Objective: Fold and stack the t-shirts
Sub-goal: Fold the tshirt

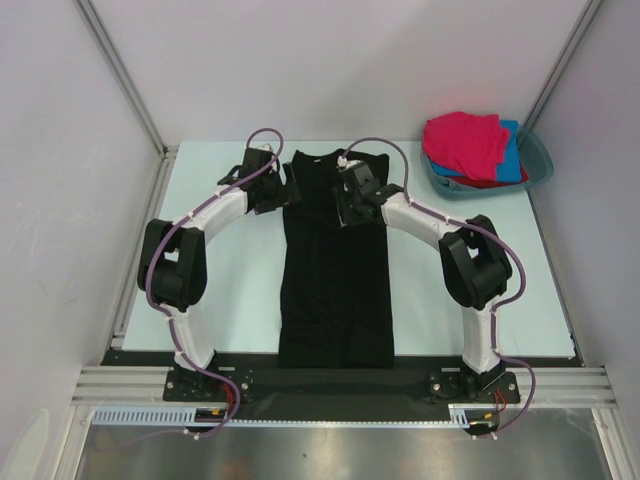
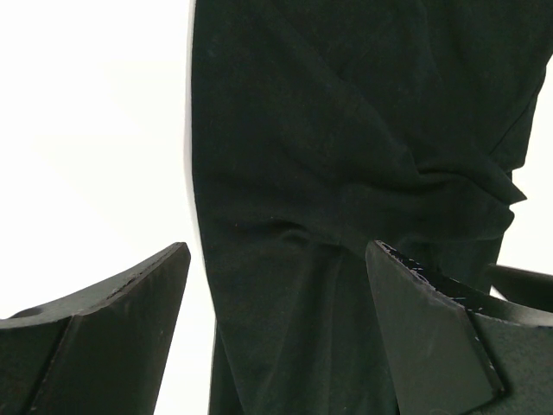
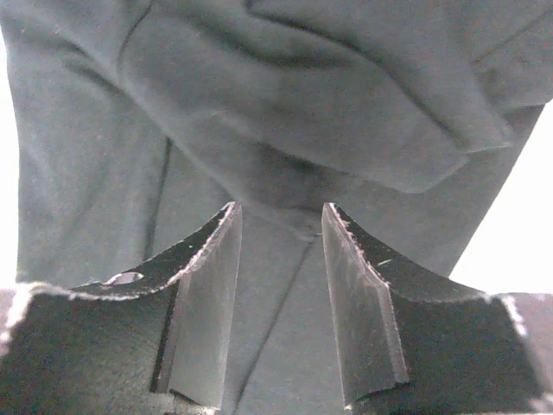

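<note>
A large black t-shirt (image 1: 335,290) lies as a long narrow strip down the middle of the table, collar at the far end. My left gripper (image 1: 274,192) hovers at its far left edge, open wide, straddling the shirt's edge (image 2: 285,173) and the pale table; in the left wrist view the left gripper (image 2: 276,251) holds nothing. My right gripper (image 1: 346,205) sits over the shirt's upper part. In the right wrist view the right gripper (image 3: 280,209) is open, its jaws partly apart, with a rumpled fold (image 3: 346,130) just beyond the tips. Pink (image 1: 465,140), blue (image 1: 513,150) and red (image 1: 497,182) t-shirts lie piled in the basin.
A teal basin (image 1: 541,160) stands at the far right corner of the light table (image 1: 240,280). Metal frame posts and pale walls close in the back and sides. Both arms arch over the table from their bases at the near edge.
</note>
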{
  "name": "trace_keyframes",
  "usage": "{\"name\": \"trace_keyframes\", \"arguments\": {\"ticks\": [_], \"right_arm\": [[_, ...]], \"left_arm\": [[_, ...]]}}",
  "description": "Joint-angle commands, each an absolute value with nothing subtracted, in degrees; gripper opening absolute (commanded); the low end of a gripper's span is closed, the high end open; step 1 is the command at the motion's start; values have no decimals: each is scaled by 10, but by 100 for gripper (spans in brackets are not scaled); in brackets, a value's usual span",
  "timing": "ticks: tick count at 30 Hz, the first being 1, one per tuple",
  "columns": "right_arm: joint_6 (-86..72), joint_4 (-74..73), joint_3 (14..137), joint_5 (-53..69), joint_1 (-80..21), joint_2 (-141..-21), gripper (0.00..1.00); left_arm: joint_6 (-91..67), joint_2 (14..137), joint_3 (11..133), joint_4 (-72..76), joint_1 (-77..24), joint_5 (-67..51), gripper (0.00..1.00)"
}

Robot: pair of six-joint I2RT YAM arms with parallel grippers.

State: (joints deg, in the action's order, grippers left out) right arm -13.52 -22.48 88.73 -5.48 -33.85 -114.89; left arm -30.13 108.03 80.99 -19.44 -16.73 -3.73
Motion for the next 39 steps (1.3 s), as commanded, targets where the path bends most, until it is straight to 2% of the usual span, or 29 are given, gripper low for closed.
{"name": "trace_keyframes", "arguments": {"ticks": [1, 19, 22, 25, 29, 30, 39], "right_arm": [[-134, -234, 891, -45, -349, -1159, 47], [-130, -243, 891, -42, -357, -1183, 46], [-127, -249, 901, -44, -358, -1191, 38], [-124, -256, 908, -49, -357, -1194, 16], [-121, -259, 911, -52, -357, -1192, 2], [-121, -260, 910, -52, -357, -1190, 0], [-123, -265, 888, -56, -374, -1142, 0]], "left_arm": [[-308, 1082, 824, -186, -162, -47, 89], [-308, 1086, 824, -185, -162, -50, 89], [-308, 1086, 824, -186, -162, -50, 89], [-308, 1085, 824, -186, -162, -49, 89], [-308, 1087, 825, -185, -162, -52, 89], [-308, 1087, 825, -186, -162, -51, 89], [-309, 1087, 827, -186, -162, -56, 89]]}}
